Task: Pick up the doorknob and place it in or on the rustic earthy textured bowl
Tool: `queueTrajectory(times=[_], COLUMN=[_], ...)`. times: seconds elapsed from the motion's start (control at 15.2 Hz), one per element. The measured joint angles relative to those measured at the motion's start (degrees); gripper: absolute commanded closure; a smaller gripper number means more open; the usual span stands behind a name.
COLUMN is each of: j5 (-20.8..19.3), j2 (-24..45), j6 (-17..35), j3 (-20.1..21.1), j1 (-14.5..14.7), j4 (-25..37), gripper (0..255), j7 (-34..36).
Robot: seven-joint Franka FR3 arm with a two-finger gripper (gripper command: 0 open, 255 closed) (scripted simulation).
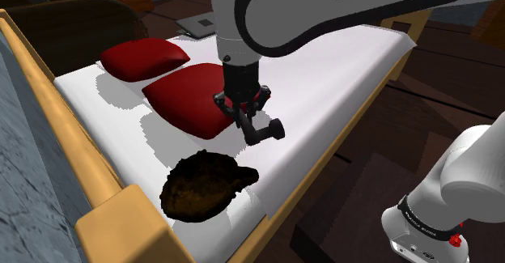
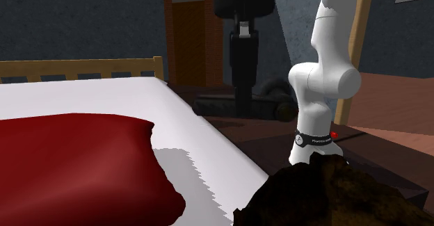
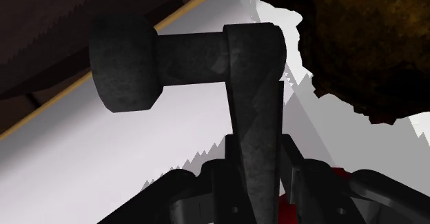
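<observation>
White-sheeted bed (image 1: 340, 67) in a tan wooden frame (image 1: 89, 180); dark floor beyond. Two dark red pillows (image 1: 194, 99) lie on it. All-black gripper (image 1: 243, 122), jaws clamped on the stem of a dark grey doorknob (image 1: 267, 130), over the sheet between the nearer pillow and a rough dark brown bowl (image 1: 202, 187).

We are seeing the dark grey doorknob (image 3: 186, 54) hanging clasped by its flat stem between the jaws of the gripper (image 1: 245, 120), with its round head sticking out sideways past them. The rough, dark brown bowl (image 1: 202, 184) is sitting upright beyond the jaws' tips, off to one side.
</observation>
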Motion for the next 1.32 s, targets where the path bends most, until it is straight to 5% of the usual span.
queueTrajectory(times=[0.73, 1.32], j5=[-2.1, -12.7], j2=[4.2, 22.0], j6=[-6.0, -10.1], j3=[2.5, 8.3], j1=[1.6, 11.5], j4=[9.9, 28.7], gripper=[255, 255], j7=[5.1, 20.9])
